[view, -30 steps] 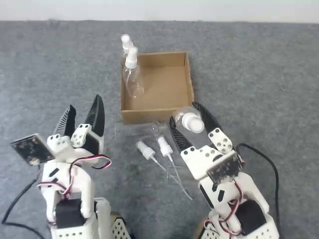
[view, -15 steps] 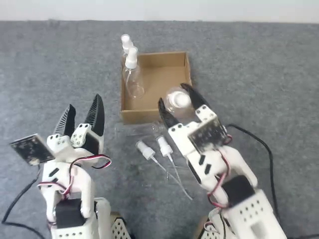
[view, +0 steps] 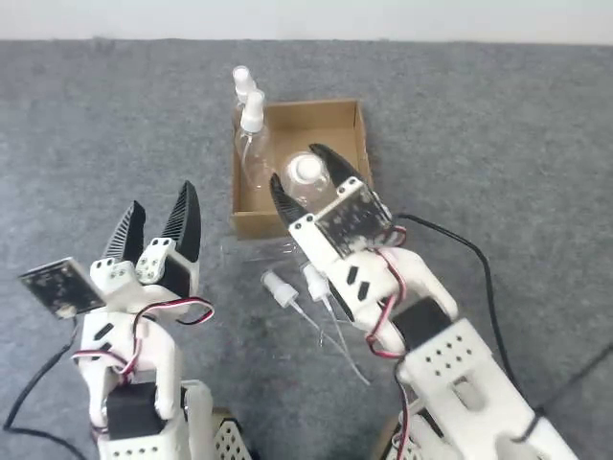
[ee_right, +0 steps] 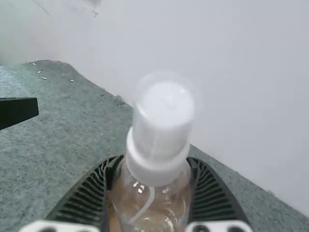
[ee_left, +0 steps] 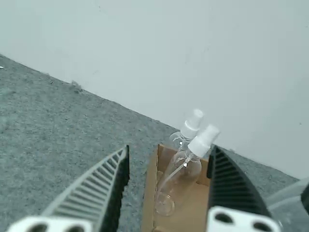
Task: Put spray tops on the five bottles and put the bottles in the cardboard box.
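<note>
My right gripper (view: pixel 305 182) is shut on a clear bottle (view: pixel 306 174) with a white spray top, held above the near part of the cardboard box (view: pixel 347 149). The right wrist view has that bottle (ee_right: pixel 157 159) upright between the two black fingers (ee_right: pixel 84 198). Two capped bottles (view: pixel 254 144) lean in the box's far left corner, also seen as bottles (ee_left: pixel 186 164) in the left wrist view. Two loose spray tops (view: pixel 297 286) lie on the carpet in front of the box. My left gripper (view: pixel 158 228) stands open at the near left, holding nothing.
A clear uncapped bottle (view: pixel 263 251) lies on the grey carpet just in front of the box wall. A black cable (view: pixel 479 278) trails right of the right arm. A pale wall (ee_left: pixel 193 58) rises behind the box.
My right arm carried the capped bottle from in front of the box's near right corner, forward and left, to above the box. The left arm stayed still.
</note>
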Controlling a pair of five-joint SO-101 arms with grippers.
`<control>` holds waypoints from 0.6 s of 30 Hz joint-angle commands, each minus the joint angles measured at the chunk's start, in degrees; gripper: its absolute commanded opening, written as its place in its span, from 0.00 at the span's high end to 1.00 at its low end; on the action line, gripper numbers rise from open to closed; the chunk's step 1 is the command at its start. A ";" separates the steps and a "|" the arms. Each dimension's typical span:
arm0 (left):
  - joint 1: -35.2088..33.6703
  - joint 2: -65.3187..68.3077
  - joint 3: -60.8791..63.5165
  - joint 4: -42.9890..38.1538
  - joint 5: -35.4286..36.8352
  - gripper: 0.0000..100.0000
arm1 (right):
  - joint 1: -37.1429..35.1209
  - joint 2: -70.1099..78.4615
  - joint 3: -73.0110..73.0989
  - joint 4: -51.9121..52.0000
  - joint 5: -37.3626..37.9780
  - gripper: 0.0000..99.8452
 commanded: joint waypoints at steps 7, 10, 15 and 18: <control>-0.35 -0.70 -0.57 -1.85 0.62 0.76 | -2.86 13.32 -11.69 -5.05 -0.62 0.99; -0.35 -0.70 -0.57 -1.67 0.62 0.76 | -3.47 17.80 -14.24 -6.37 -0.62 0.99; -0.35 -0.70 -0.57 -1.67 0.62 0.76 | -3.47 24.31 -18.73 -6.81 -0.62 0.99; -0.35 -0.70 -0.57 -1.67 0.62 0.76 | -3.56 28.09 -21.01 -6.81 -0.62 0.99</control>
